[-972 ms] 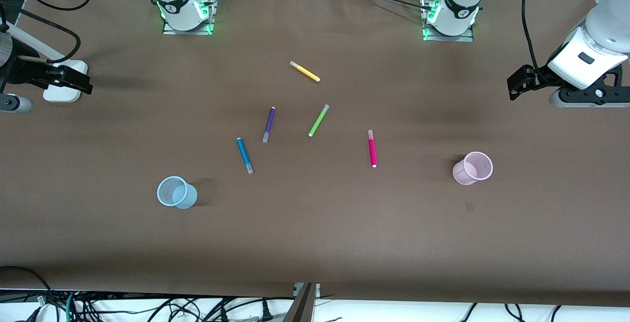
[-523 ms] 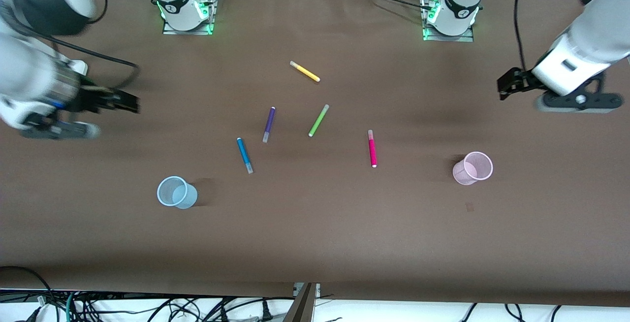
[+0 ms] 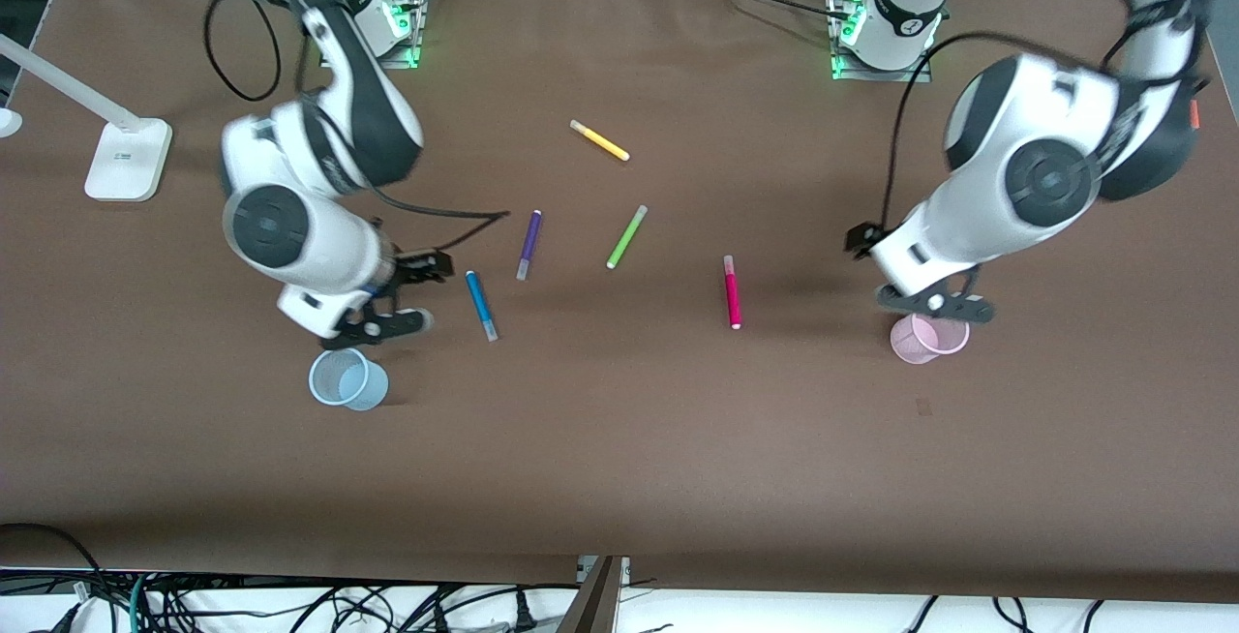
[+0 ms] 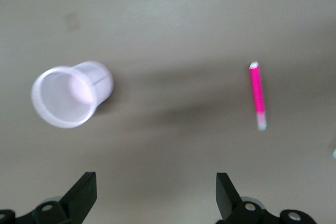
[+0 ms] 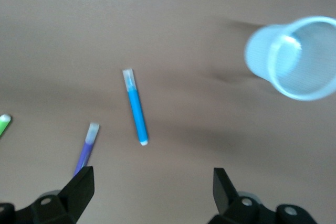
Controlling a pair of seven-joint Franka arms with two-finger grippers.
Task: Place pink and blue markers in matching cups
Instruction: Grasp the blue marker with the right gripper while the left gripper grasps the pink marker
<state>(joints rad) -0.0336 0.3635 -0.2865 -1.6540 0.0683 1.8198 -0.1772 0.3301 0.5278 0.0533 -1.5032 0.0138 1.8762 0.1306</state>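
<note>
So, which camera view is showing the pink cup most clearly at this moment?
The left wrist view: the pink cup appears whole and upright there, its open rim unobstructed. In the front view the left gripper hangs over it and covers part of its rim. The right wrist view does not show it.

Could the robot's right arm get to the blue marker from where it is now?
Probably yes. The right gripper hangs open right beside the blue marker, which lies alone on bare table, apart from the purple marker.

Brown table [image 3: 678, 459] w/ 5 markers lying flat: yellow [image 3: 599, 140], purple [image 3: 528, 244], green [image 3: 626, 237], blue [image 3: 481, 305], pink [image 3: 732, 291]; blue cup [image 3: 347, 379], pink cup [image 3: 927, 339], lamp base [image 3: 127, 161].
</note>
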